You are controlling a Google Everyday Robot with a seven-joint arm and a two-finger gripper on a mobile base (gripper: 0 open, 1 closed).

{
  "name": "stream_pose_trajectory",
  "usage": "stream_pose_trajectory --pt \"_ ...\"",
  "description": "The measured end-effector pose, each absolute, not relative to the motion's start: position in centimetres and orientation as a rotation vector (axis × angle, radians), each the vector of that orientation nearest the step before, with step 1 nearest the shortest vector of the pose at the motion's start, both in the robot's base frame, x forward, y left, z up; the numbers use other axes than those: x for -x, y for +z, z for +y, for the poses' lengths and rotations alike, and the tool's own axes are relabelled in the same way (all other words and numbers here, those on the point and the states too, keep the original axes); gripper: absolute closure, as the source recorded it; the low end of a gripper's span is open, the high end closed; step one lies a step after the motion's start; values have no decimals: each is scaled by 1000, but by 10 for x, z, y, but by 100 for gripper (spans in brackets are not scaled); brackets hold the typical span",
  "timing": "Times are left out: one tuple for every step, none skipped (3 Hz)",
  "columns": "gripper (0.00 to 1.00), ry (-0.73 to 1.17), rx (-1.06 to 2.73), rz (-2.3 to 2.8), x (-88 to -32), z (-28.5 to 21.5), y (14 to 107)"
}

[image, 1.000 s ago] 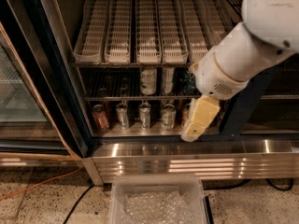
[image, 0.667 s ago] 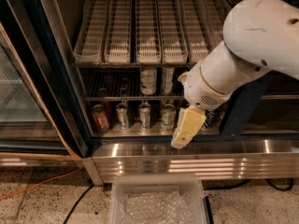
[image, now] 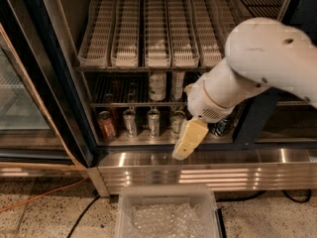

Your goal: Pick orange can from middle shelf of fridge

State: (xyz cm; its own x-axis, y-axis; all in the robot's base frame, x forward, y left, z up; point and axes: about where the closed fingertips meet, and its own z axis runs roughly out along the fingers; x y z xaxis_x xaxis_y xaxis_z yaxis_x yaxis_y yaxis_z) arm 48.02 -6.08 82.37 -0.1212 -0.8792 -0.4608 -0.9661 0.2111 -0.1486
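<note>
The fridge (image: 64, 108) stands open, with a dark frame and a ribbed steel base panel (image: 208, 170). The middle shelf (image: 138, 104) is a dark wire rack. Two pale cans (image: 157, 86) stand on it near the centre. Dim cans sit further back at its left (image: 132, 89), and I cannot tell which one is the orange can. My gripper (image: 187, 140), yellowish on a white arm (image: 257, 63), hangs in front of the fridge's lower right. It is below the middle shelf, level with the floor's cans, and holds nothing I can see.
White slotted glide trays (image: 158, 29) fill the shelf above. A reddish-brown can (image: 106, 124) and several silver cans (image: 153, 122) stand on the steel floor. A clear plastic bin (image: 166, 214) sits on the ground in front. An orange cable (image: 44, 195) runs at left.
The arm has swung left and down, bringing the gripper from the right of the can rows to just in front of the fridge floor's front edge.
</note>
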Motion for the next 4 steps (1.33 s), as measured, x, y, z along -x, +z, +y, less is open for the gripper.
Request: stream_pose_trajectory --pt "0 323 1647 2021 -505 -31 784" --pt "0 363 1612 2012 -533 -5 752" --pt "0 412 1576 2003 -552 12 722" --pt "0 446 1539 1996 -555 25 702"
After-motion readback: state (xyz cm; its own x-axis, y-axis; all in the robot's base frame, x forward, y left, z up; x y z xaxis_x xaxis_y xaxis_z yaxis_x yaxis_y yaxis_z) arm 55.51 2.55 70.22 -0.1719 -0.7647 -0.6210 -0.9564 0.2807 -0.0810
